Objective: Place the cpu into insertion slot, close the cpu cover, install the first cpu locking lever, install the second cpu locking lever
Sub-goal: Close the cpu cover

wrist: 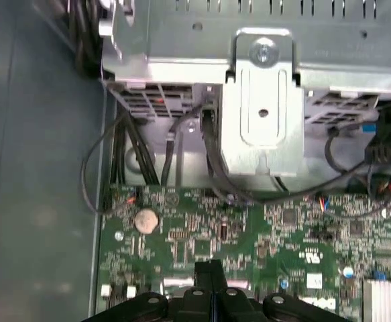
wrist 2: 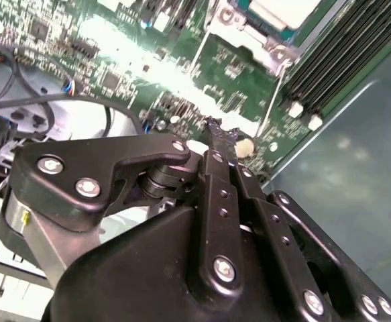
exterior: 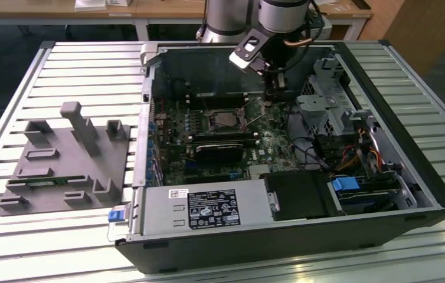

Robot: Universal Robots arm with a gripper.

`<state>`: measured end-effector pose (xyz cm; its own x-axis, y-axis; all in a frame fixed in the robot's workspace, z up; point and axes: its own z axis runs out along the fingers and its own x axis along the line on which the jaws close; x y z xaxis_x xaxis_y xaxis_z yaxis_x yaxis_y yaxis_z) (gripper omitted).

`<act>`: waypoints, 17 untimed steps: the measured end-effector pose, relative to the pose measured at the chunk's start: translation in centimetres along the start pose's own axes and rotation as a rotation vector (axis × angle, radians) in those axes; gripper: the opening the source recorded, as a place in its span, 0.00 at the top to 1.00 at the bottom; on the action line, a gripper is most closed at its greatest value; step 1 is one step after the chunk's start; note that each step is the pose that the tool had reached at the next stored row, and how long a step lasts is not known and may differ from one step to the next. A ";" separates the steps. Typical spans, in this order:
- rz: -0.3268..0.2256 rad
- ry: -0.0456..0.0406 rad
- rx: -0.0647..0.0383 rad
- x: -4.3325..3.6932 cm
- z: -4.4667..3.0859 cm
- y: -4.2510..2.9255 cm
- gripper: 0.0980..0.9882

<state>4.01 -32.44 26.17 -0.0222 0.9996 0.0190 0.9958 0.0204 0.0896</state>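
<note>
Presently the gripper (exterior: 273, 97) is down inside the open computer case (exterior: 411, 177), which lies on a slatted table (exterior: 88, 59). In the second wrist view its black fingers (wrist 2: 216, 161) are pressed together at the tips with no gap and nothing visibly between them. Tips hang close over the green motherboard (wrist: 182, 241), near a round coin battery (wrist: 145, 220). A thin metal lever (wrist 2: 273, 100) runs just beside the fingertips; whether they touch it cannot be told. The cpu (exterior: 225, 120) sits in the insertion slot (exterior: 208, 121), silver top up, toward the exterior view's left of the gripper and apart from it. In the second wrist view a silvery frame, the cpu cover (wrist 2: 230, 15), borders the chip; whether it lies fully flat is unclear. Long black memory slots (wrist 2: 329, 60) run alongside the socket. A metal drive cage (wrist: 262, 100) with cables under it stands beyond the board in the first wrist view. A grey fixture (exterior: 65, 159) with upright pegs sits on the table outside the case, on the exterior view's left.
</note>
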 end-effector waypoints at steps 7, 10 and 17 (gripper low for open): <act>0.000 0.0000 0.000 -0.01 0.17 1.19 1.00; 0.000 0.0000 0.000 -0.03 0.52 1.32 1.00; 0.000 -0.0003 0.004 -0.05 1.65 1.41 1.00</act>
<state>5.56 -32.43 24.65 -0.0220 0.9996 0.0187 0.9961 0.0203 0.0854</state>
